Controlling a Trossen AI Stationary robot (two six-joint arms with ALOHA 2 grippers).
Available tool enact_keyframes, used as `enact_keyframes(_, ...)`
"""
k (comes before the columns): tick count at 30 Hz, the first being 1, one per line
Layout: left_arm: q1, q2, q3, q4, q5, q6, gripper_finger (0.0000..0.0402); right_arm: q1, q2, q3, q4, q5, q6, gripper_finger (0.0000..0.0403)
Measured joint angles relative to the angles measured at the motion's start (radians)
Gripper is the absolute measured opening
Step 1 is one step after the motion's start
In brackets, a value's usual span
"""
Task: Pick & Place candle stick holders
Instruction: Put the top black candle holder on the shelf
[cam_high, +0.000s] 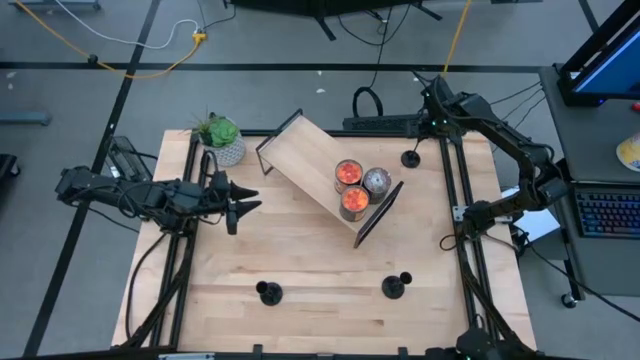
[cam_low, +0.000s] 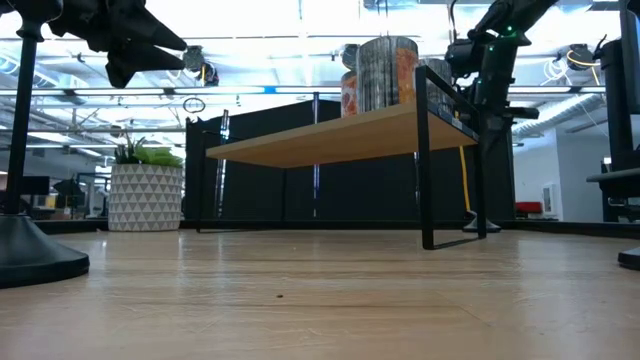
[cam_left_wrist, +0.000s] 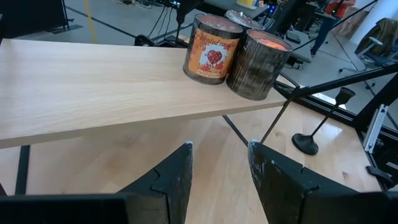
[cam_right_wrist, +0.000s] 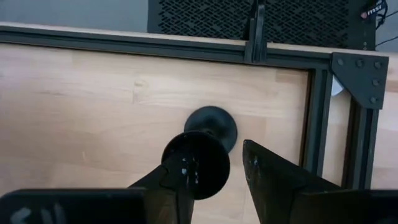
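A: Start close. What's on the near edge of the table (cam_high: 320, 320)?

B: Two candle stick holders stand there, well apart: one near holder (cam_high: 269, 293) toward the left side, another near holder (cam_high: 395, 287) toward the right. Both upright, nothing touching them.

A: And the arms?

B: The left gripper (cam_high: 243, 204) hangs above the table's left side, fingers (cam_left_wrist: 174, 174) spread apart and holding nothing. From its wrist it faces the wooden shelf (cam_left_wrist: 93, 81), with the candle jars (cam_left_wrist: 239, 53) on top.

A: The shelf sits mid-table?

B: Yes, set at an angle, black legs, three jars clustered at its right end. A potted plant (cam_high: 220, 138) stands to the left of its left end.

A: And farther back?

B: The third holder (cam_high: 410, 158) stands at the far right corner, beside the table's black frame. The right gripper (cam_right_wrist: 214, 171) is directly above it. Its fingers are parted, with the holder's top cup (cam_right_wrist: 196, 165) showing between them; I can't see them pressing on it.
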Motion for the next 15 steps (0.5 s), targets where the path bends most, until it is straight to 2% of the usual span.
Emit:
enact_keyframes(6,0.0,0.0,0.0,0.0,0.0,0.001,0.0164,-0.027,0.0,-0.021,-0.001,-0.001,0.003,0.0119)
enact_keyframes(15,0.0,0.0,0.0,-0.001,0.0,0.001,0.0163,-0.045,-0.004,-0.115,0.118,-0.056,-0.019,0.0071)
